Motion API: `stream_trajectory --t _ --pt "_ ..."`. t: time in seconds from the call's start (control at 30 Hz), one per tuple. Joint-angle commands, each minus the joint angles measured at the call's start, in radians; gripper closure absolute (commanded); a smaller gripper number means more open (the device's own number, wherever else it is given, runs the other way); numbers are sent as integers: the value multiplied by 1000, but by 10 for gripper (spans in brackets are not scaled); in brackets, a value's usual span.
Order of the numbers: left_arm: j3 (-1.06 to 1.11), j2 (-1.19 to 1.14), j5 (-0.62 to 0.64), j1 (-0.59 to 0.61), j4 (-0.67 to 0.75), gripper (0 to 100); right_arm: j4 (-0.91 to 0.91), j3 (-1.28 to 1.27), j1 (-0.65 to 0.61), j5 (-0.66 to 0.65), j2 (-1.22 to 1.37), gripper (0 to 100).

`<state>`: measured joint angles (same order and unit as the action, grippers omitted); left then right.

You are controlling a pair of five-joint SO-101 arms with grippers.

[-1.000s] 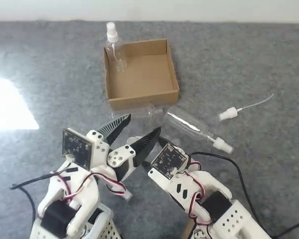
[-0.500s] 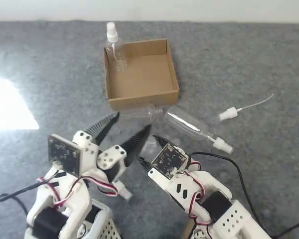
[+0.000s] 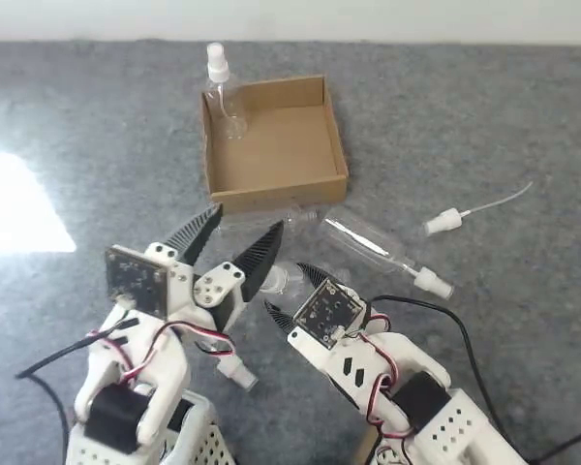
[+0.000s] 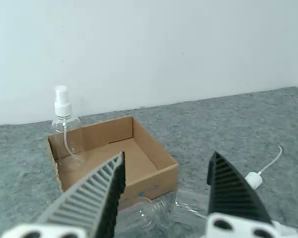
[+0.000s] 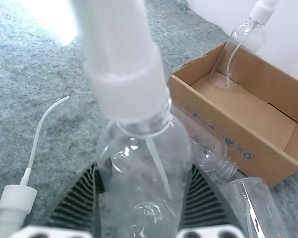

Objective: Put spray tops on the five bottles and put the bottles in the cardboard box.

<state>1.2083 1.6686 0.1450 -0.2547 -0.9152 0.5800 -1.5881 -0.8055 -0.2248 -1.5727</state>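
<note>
We judge the step in hand to be fixing the spray top on a bottle. The right gripper [image 5: 144, 173] is pinched on a clear bottle [image 5: 139, 144] that already wears its spray top [image 5: 121, 74]. Both ribbed jaws press against the bottle's body, and the gripper hangs a little short of the front wall of the cardboard box [image 3: 276, 191]. How firmly that top is seated we cannot tell. The left gripper [image 3: 230, 242] sits beside it, nearer the box's front left corner, with its jaws spread wide and holding nothing. Just against the front wall of the box, ahead of that open gap, lies an open-necked bottle [image 4: 144, 213] with no top. Off the box's front right corner lies a second lying bottle [image 3: 373, 247] with its top on. A loose spray top [image 3: 443, 222] with a long tube lies well to the right of the box, and a further spray top [image 5: 12, 203] lies on the far side of the right gripper from the box. One capped bottle [image 3: 223, 97] stands inside the box at its back left corner. As we see it, the next move calls for bringing the left gripper to the held bottle's spray top to tighten it. The bottle should then be lowered upright beside the standing one before the jaws let go, because a light, smooth bottle may tip if released early.
</note>
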Motion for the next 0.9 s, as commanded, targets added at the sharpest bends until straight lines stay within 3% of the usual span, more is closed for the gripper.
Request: stream_trajectory --t 0.0,0.17,0.53,0.87 --pt "33 8 -11 -60 60 747 7 84 -1 -11 -28 992" --pt "99 8 -81 -123 120 748 8 84 -7 -11 -28 992" --pt "120 8 -80 -121 167 748 76 121 -8 -11 -28 992" --pt "-48 8 -78 -121 11 747 74 120 -7 -11 -28 992"
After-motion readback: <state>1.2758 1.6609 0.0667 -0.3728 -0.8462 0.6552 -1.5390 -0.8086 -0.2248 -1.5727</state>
